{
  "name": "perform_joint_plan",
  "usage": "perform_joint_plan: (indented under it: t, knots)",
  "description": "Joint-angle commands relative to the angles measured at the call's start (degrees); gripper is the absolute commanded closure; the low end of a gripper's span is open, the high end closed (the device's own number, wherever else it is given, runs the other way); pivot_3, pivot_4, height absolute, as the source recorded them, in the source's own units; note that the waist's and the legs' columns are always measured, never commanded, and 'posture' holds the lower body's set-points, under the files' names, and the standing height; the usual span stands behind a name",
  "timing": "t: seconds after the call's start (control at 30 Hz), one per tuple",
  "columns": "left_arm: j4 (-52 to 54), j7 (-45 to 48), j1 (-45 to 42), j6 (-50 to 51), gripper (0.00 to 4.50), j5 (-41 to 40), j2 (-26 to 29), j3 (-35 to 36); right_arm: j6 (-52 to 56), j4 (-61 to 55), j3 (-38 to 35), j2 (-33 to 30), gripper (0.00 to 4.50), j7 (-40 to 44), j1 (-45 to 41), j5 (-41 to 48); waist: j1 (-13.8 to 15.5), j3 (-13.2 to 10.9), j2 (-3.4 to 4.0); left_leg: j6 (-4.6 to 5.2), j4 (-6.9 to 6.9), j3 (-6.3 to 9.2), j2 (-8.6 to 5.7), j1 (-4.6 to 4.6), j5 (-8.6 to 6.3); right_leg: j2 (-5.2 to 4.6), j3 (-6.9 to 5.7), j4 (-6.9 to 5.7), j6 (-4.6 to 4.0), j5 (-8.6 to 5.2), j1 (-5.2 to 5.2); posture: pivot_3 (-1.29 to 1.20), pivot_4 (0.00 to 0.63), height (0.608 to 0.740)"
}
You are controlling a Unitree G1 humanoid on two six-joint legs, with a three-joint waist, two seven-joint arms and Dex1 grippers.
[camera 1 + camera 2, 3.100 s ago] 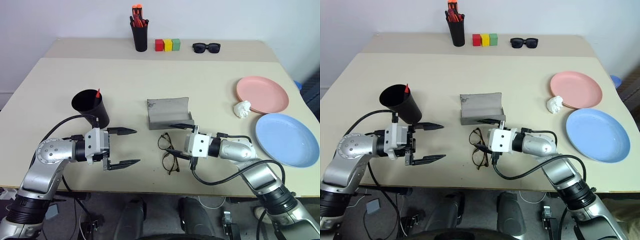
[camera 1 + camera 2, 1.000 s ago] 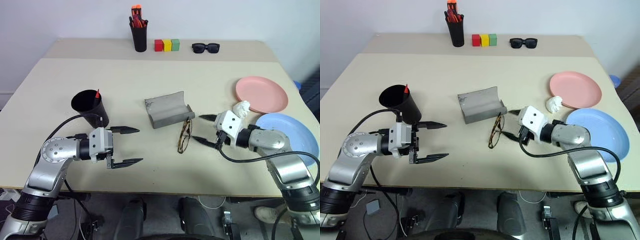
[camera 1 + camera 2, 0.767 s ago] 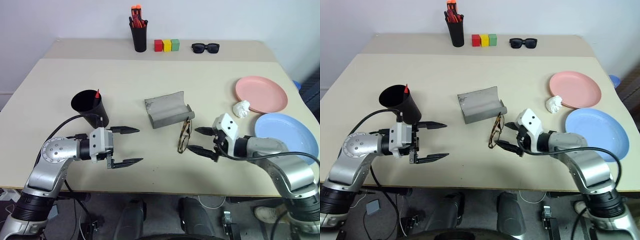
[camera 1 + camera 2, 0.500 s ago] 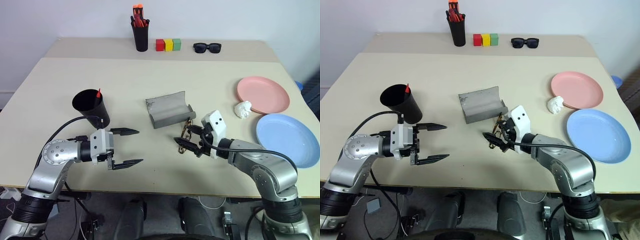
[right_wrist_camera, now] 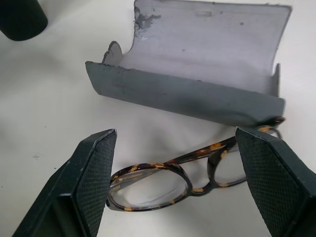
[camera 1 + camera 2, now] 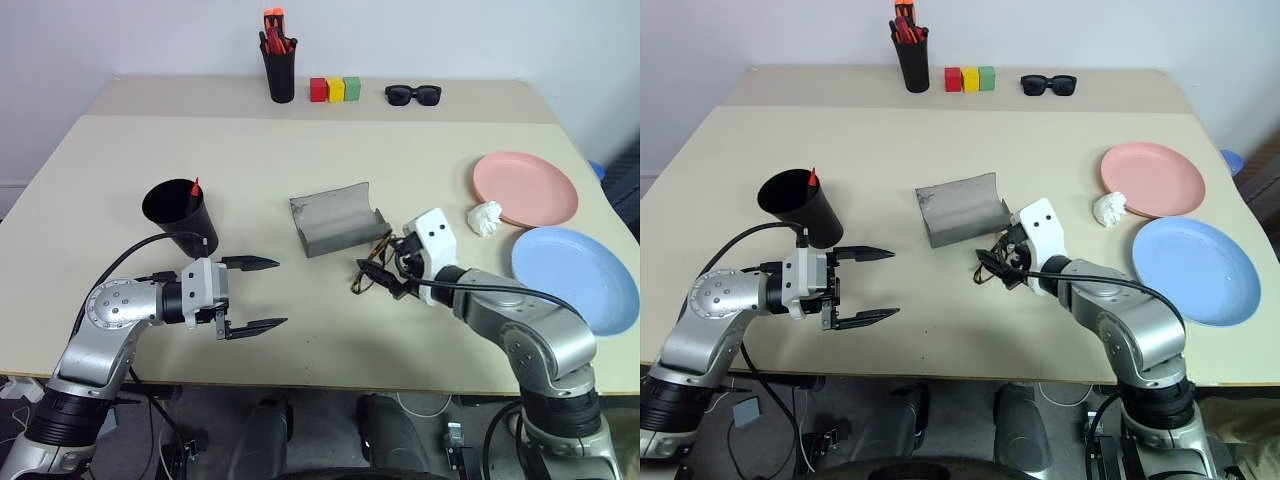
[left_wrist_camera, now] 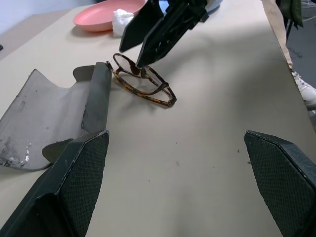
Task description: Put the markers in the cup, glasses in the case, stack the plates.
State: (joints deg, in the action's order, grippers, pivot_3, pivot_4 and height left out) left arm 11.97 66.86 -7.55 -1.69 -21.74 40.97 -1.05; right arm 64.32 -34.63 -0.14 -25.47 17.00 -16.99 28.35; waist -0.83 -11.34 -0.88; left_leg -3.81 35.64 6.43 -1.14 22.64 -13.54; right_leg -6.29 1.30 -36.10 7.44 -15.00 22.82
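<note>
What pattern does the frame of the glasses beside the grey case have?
Dark brown tortoiseshell with amber flecks; the glasses show best in the right wrist view.

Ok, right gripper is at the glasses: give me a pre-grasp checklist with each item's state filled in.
1. Right gripper open: ok.
2. Glasses between its fingers: not yet, the fingers are still above them.
3. Glasses folded and flat on the table: ok.
4. Case open, lining up: ok.
5. Glasses clear of the case: not ok, one end lies against its front wall.
6. Left gripper open and out of the way: ok.
</note>
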Motion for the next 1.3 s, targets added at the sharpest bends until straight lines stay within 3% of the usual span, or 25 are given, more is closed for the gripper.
perform_joint_plan:
  t: [0.03,0.47,0.83,1.3]
  knots:
    - [0.5,-0.1,-0.7,-0.8,0.00,0.1,-0.2,0.1,2.3,-3.4,-2.0,0.4,0.61,-1.9,-0.7,0.4,0.0,0.0,0.00,0.00,0.00,0.00,0.00,0.00,0.00,0.00,0.00,0.00,0.00,0.00,0.00,0.00,0.150,0.740]
    - [0.8,-0.3,-0.5,-0.7,0.00,0.2,-0.5,-0.1,11.2,-2.0,-0.9,5.4,0.61,-7.9,-4.8,-0.7,-0.1,0.0,0.00,0.00,-0.03,0.00,0.00,0.02,0.00,0.00,0.00,-0.01,0.00,0.00,0.06,0.00,0.150,0.740]
    - [2.0,-1.1,0.5,-0.1,0.00,0.1,-0.2,0.0,13.1,1.7,2.2,5.3,0.61,-8.2,-7.0,-3.0,-0.2,0.0,0.01,0.00,-0.06,0.00,0.00,0.02,0.00,0.00,0.00,0.00,0.00,0.00,0.08,0.00,0.150,0.740]
    - [4.8,-3.3,3.1,0.9,0.00,0.1,0.3,0.7,4.9,8.6,11.3,-4.1,0.61,-5.5,-8.0,-10.5,0.1,0.1,-0.06,0.00,-0.01,0.01,0.00,-0.01,0.00,-0.01,-0.01,0.04,-0.02,-0.01,-0.03,0.00,0.150,0.740]
